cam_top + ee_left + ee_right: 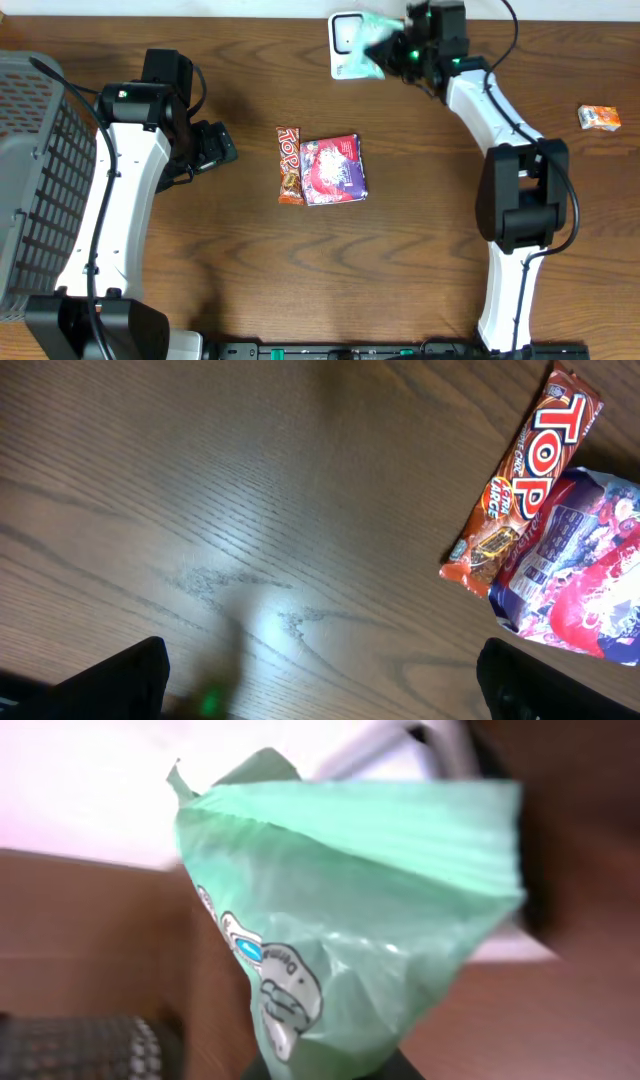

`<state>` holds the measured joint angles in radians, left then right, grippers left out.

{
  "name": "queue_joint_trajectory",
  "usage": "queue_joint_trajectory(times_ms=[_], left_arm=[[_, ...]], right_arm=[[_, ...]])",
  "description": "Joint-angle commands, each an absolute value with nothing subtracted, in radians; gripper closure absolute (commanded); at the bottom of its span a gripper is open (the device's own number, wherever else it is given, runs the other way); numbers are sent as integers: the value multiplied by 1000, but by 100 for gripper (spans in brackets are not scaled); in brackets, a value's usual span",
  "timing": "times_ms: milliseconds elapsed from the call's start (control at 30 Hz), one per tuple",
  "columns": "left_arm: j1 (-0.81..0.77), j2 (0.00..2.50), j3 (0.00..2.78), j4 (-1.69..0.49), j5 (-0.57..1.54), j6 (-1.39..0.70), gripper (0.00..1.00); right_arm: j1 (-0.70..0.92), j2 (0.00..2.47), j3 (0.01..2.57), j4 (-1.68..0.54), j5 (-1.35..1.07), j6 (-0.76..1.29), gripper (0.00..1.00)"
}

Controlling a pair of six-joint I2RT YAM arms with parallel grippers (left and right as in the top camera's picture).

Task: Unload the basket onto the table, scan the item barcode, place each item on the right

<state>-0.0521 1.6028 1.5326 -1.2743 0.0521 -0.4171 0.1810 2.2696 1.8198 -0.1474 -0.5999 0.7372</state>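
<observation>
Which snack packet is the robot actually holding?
The green packet, pinched in the right gripper; the TOP bar, red-purple pack and small orange box lie on the table.

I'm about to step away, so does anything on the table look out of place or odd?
Nothing spilled or damaged. The green packet hangs crumpled in the right gripper over the white scanner, and a small orange carton lies alone near the right edge.

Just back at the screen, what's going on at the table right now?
The right gripper is shut on a green packet and holds it up at the white scanner unit at the table's far edge. The left gripper hangs open and empty over bare wood, beside the TOP bar and a red-purple packet lying mid-table. A grey basket sits at the left and a small orange box at the right.
</observation>
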Motion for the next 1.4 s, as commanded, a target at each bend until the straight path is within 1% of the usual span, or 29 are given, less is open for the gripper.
queue_joint_trajectory(times_ms=[0, 133, 233, 333, 500, 600, 733, 767, 800, 867, 967, 1033, 1100, 1133, 1200, 1233, 1333, 1367], left_arm=[[-50, 1608, 1531, -1275, 41, -404, 2], [-50, 1608, 1531, -1275, 41, -404, 2], [-50, 1608, 1531, -1275, 41, -404, 2], [-50, 1608, 1531, -1275, 41, -404, 2], [-50, 1608, 1531, -1275, 41, -404, 2], [-50, 1608, 1531, -1275, 41, -404, 2], [-50, 1608, 1531, -1275, 41, -404, 2], [-50, 1608, 1531, -1275, 41, -404, 2], [-50, 1608, 1531, -1275, 41, -404, 2], [-50, 1608, 1531, -1275, 41, -404, 2], [-50, 1608, 1531, -1275, 41, -404, 2], [-50, 1608, 1531, -1275, 41, -404, 2], [-50, 1608, 1531, -1275, 41, -404, 2], [-50, 1608, 1531, -1275, 41, -404, 2], [-50, 1608, 1531, -1275, 41, -404, 2], [-50, 1608, 1531, -1275, 41, -404, 2], [-50, 1608, 1531, -1275, 41, -404, 2], [-50, 1608, 1531, -1275, 41, -404, 2]], right_arm=[[233, 2271, 1838, -65, -523, 905, 99], [262, 2273, 1838, -48, -387, 939, 99], [273, 2287, 1838, -44, -350, 938, 99], [271, 2307, 1838, -22, -377, 926, 99], [243, 2310, 1842, -11, -440, 796, 99], [199, 2288, 1857, -33, -478, 736, 99], [100, 2228, 1878, -168, -464, 672, 99], [65, 2209, 1885, -233, -442, 640, 99], [37, 2192, 1891, -294, -412, 613, 99], [-30, 2157, 1897, -447, -287, 547, 99], [-124, 2126, 1897, -619, -104, 447, 99], [-192, 2118, 1897, -692, -38, 360, 99], [-266, 2117, 1897, -750, -24, 289, 98], [-318, 2120, 1897, -784, -23, 283, 77], [-375, 2124, 1897, -808, -24, 283, 51], [-404, 2125, 1897, -818, -27, 284, 45], [-458, 2126, 1897, -836, -75, 283, 37], [-467, 2126, 1897, -839, -101, 283, 33]])
